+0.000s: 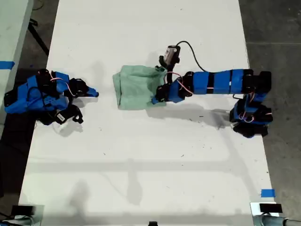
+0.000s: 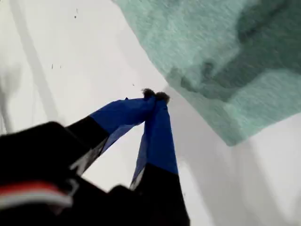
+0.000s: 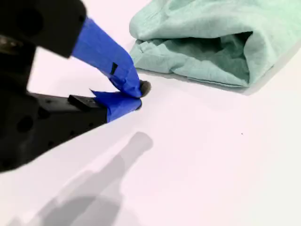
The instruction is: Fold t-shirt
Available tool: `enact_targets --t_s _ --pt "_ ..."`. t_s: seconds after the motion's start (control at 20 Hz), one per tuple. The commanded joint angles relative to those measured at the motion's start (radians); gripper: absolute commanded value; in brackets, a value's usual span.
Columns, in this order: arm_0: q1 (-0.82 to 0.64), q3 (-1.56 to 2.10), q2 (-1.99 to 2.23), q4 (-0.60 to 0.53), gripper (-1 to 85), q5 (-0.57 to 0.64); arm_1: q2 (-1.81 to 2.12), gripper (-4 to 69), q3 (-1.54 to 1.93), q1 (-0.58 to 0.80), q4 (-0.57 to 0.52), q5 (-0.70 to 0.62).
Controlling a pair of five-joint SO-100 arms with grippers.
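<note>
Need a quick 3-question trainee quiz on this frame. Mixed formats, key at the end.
1. True or false: the t-shirt lies spread flat with both sleeves out.
2. Which is nearer the t-shirt? A) my first claw B) my second claw C) both equally far
3. Fill in: in the exterior view, my second claw is off to the t-shirt's ____.

Key:
1. False. It is bunched into a folded bundle.
2. A. It is shut right at the fabric's edge.
3. Left.
</note>
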Motion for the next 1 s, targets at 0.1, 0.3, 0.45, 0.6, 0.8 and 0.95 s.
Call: enact_targets --t_s 0.1,0.3,0.45,0.6,0.8,0.95 --pt "-0.009 -0.005 0.005 0.005 0.0 -0.008 -0.118 -1.3 -0.261 0.091 0.075 -0.104" --pt "-0.005 -0.005 0.005 0.006 0.0 -0.011 -0.218 -1.3 -0.402 0.201 0.140 -0.201" --pt "-0.006 -0.005 0.005 0.006 0.0 -0.011 -0.285 -1.3 -0.477 0.307 0.143 -0.278" --pt "-0.012 -0.005 0.005 0.006 0.0 -0.009 -0.390 -1.3 -0.563 0.433 0.114 -0.356" --pt "-0.021 -0.005 0.005 0.014 0.0 -0.018 -0.437 -1.3 -0.657 0.600 0.146 -0.413" --pt "-0.023 -0.005 0.005 0.021 6.2 -0.018 -0.259 -1.3 -0.611 0.647 0.261 -0.436"
